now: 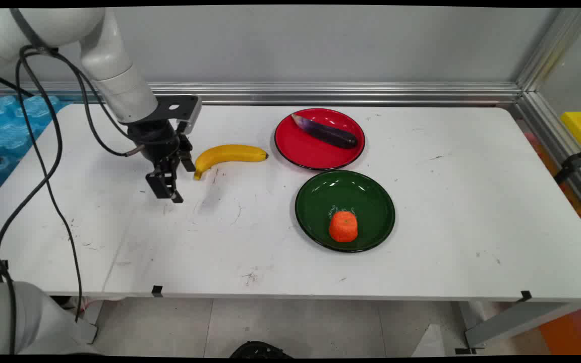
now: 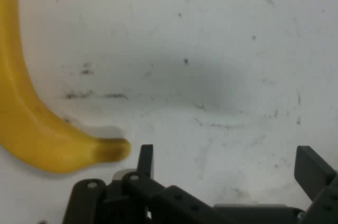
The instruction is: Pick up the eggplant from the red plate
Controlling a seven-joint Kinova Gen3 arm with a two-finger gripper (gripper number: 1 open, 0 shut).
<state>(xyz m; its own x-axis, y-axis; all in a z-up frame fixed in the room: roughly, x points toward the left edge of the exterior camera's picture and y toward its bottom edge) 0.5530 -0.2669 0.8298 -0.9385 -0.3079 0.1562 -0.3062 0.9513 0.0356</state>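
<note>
A yellow banana (image 1: 228, 154) lies on the white table (image 1: 447, 212), left of the plates. My black gripper (image 1: 175, 182) hangs low just left of the banana's stem end, open, with nothing between its fingers. In the hand view the banana (image 2: 29, 118) curves down the left side, its tip just left of my left finger (image 2: 145, 159); my gripper (image 2: 227, 163) faces bare scuffed table. A red plate (image 1: 315, 151) holds a dark purple eggplant (image 1: 327, 132). A green plate (image 1: 321, 201) holds an orange fruit.
An aluminium rail (image 1: 351, 93) runs along the table's back and right side. Black cables (image 1: 51, 176) hang from the arm over the table's left part. Blue padding (image 1: 3, 121) lies beyond the left edge.
</note>
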